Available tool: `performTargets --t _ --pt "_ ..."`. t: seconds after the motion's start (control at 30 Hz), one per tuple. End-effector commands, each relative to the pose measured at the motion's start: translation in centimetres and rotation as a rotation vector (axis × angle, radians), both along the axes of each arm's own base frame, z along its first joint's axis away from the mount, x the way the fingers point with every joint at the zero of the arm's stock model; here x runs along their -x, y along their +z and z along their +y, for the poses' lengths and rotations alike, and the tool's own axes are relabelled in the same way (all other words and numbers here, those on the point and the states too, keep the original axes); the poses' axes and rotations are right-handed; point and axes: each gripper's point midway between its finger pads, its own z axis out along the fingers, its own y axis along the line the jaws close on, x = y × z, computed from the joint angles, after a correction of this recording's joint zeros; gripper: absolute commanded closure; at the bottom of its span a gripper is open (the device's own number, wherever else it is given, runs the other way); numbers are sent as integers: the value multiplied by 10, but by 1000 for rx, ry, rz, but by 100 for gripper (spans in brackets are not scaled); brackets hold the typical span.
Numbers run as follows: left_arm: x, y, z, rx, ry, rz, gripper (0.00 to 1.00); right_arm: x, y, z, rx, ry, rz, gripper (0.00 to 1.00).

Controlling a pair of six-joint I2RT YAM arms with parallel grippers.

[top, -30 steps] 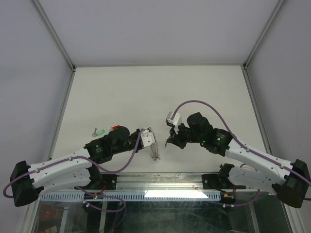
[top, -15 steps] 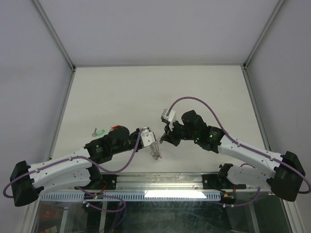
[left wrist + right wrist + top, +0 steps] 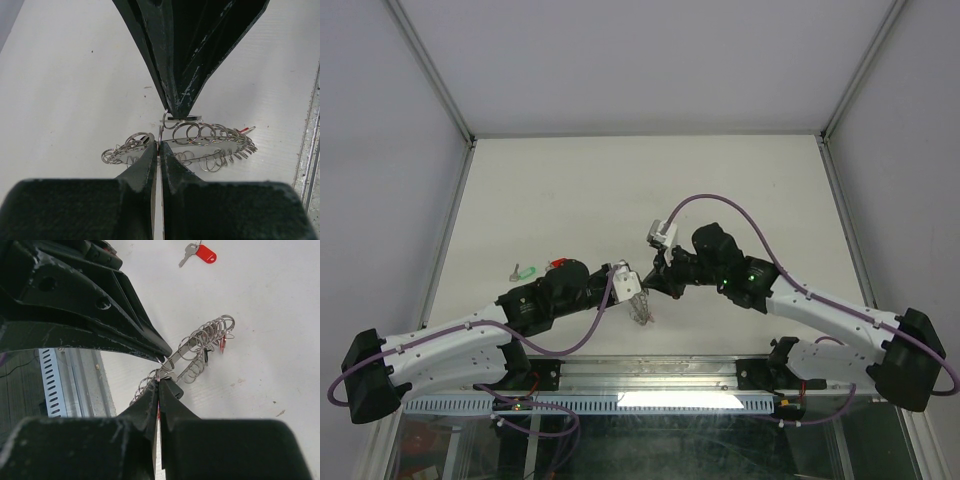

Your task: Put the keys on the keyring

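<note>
Both left hand (image 3: 160,148) and right hand (image 3: 160,388) are clenching the keyring (image 3: 197,343) tip to tip; uneven pulling is risking a drop.

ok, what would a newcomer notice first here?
Two shut grippers meet tip to tip at the near centre of the table: the left gripper pinches the keyring, bristling with small wire loops, and the right gripper has its tip at it. Farther left, a red-tagged key and a green-tagged key lie loose.
</note>
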Motion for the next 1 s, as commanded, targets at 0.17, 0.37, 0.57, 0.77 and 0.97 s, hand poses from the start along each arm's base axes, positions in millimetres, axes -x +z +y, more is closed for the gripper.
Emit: performTargets --t 0.17,0.37,0.57,0.77,0.97 --pt "-10 34 -9 98 12 -68 100 -4 31 17 -84 21 -37 100" --pt "-10 33 -10 96 10 -66 100 -7 31 18 -88 2 -34 100" --pt "-10 34 -10 97 8 -67 100 -11 31 19 -91 -19 -30 100" --pt "-9 33 -10 97 5 -65 100 -12 31 20 -91 -31 -21 100" --pt "-9 33 -11 98 3 -64 100 -13 31 22 -98 -34 -15 100"
